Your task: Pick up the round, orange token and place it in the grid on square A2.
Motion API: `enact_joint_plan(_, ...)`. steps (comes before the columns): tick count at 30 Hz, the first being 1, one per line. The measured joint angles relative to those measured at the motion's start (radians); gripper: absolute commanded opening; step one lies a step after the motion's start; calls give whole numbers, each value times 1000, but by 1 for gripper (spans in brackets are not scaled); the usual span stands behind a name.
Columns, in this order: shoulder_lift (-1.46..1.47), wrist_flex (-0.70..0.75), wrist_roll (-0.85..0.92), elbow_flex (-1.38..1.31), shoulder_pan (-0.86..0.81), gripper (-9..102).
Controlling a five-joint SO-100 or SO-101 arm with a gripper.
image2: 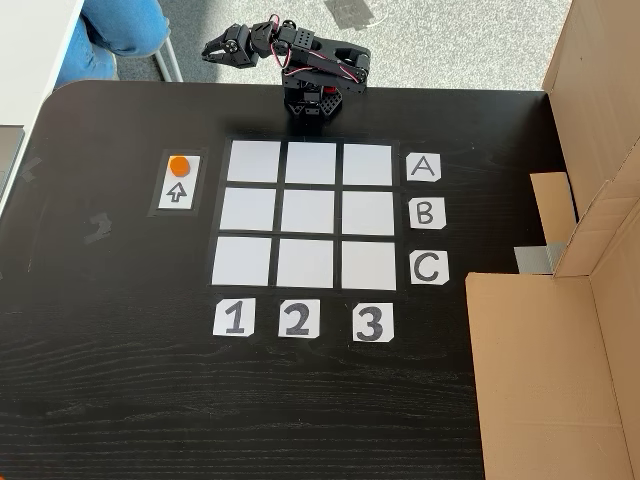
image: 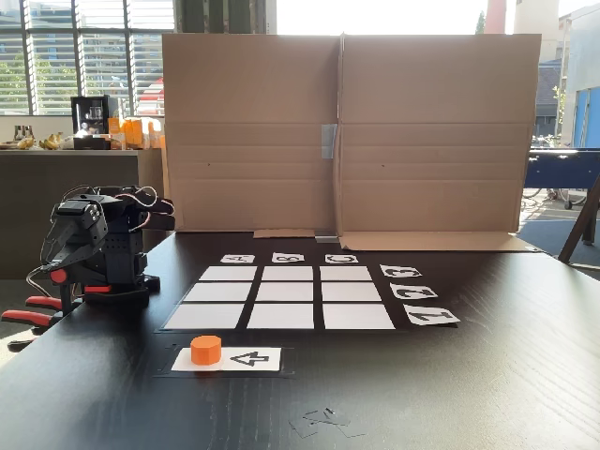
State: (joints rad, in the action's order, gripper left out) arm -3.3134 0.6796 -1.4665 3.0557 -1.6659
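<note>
My gripper hung folded and empty, jaw shut; I judged I should open wide, descend straight over the token, then carry it to square A2

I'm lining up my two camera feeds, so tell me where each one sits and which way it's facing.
A fixed view: low at the table's edge, looking level across the grid toward the cardboard wall; the folded arm sits at the left.
Another fixed view: high above, looking steeply down on the table; the arm is at the top edge, its gripper reaching left.
Shared: both show the grid, the orange token on the arrow card, the arm and the cardboard.
</note>
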Motion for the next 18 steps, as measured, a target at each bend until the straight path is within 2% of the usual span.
enact_joint_plan(18,-6,6,0,0,0,0)
